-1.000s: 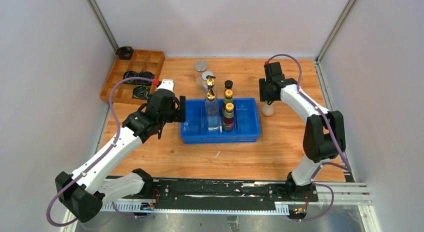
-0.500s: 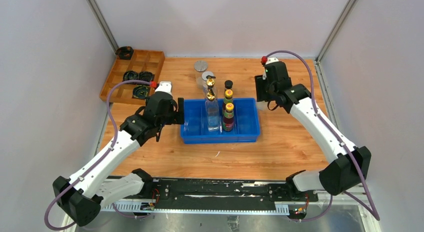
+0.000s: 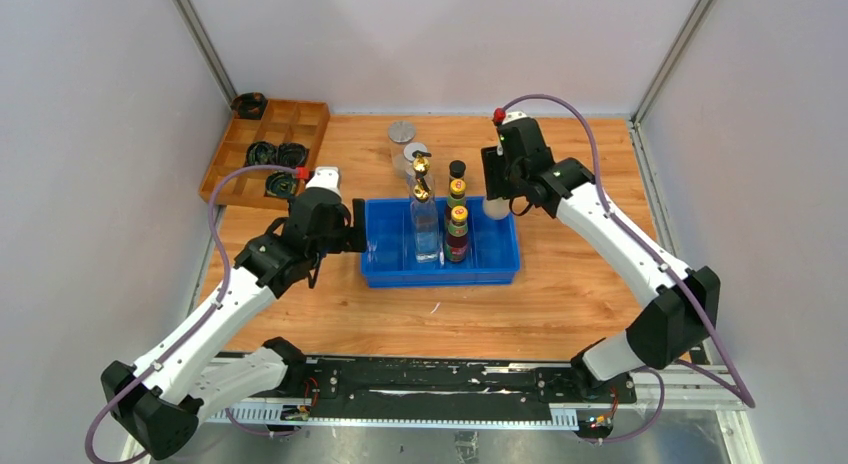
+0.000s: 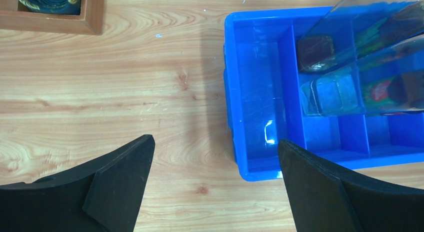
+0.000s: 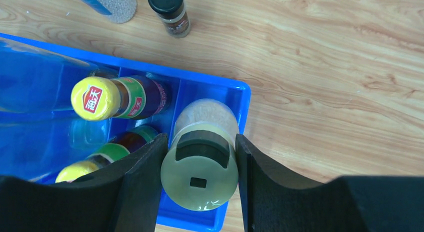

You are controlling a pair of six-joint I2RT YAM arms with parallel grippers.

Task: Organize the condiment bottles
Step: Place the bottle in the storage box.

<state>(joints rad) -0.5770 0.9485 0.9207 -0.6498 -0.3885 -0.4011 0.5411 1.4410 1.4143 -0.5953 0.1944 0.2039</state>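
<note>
- Right gripper (image 5: 201,138): fingers partly closed, clamped on the sides of the cream-lidded jar (image 5: 200,178). The jar is upright over the far right corner compartment of the blue bin (image 3: 440,275); whether it touches the floor cannot be told.
- Left gripper (image 4: 215,143): fingers spread wide, holding nothing, above the bin's left wall.
- Bin, middle compartments: two tall gold-spouted bottles (image 3: 424,229) and two yellow-capped sauce bottles (image 5: 93,98), all upright.
- Tabletop, beyond the bin's far edge: black-capped bottle (image 5: 170,11) and two silver-lidded jars (image 3: 402,132).
</note>
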